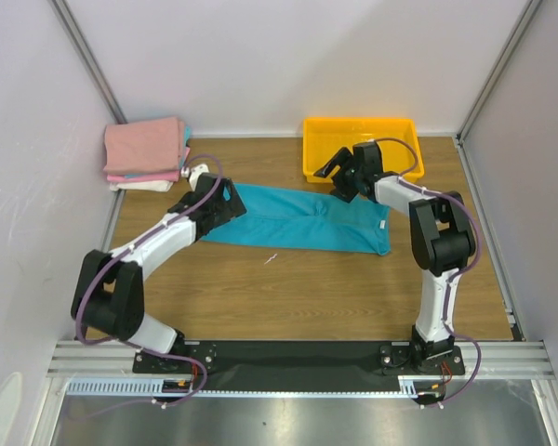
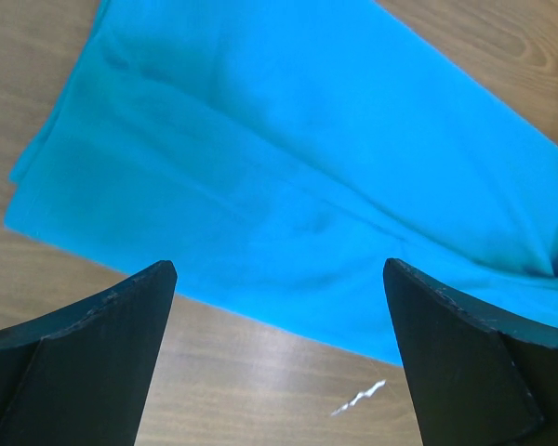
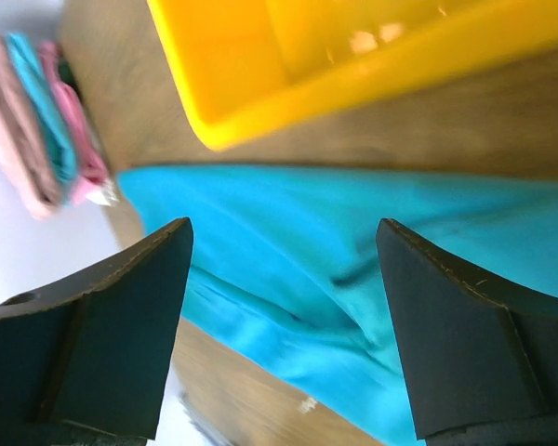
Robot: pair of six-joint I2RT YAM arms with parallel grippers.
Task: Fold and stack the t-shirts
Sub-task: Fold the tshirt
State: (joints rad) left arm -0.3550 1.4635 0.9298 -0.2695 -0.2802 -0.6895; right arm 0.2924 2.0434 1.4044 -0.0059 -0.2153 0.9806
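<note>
A turquoise t-shirt (image 1: 298, 221) lies folded into a long strip across the middle of the wooden table; it also shows in the left wrist view (image 2: 298, 167) and the right wrist view (image 3: 353, 269). My left gripper (image 1: 225, 197) is open above its left end, holding nothing. My right gripper (image 1: 337, 178) is open above the strip's upper edge, near the yellow bin, holding nothing. A stack of folded shirts (image 1: 147, 153), pink on top with turquoise and white beneath, sits at the far left corner; it also shows in the right wrist view (image 3: 42, 121).
A yellow plastic bin (image 1: 363, 147) stands at the back right, just behind my right gripper; it also shows in the right wrist view (image 3: 353, 56). A small white scrap (image 1: 272, 258) lies on the wood in front of the shirt. White walls enclose the table.
</note>
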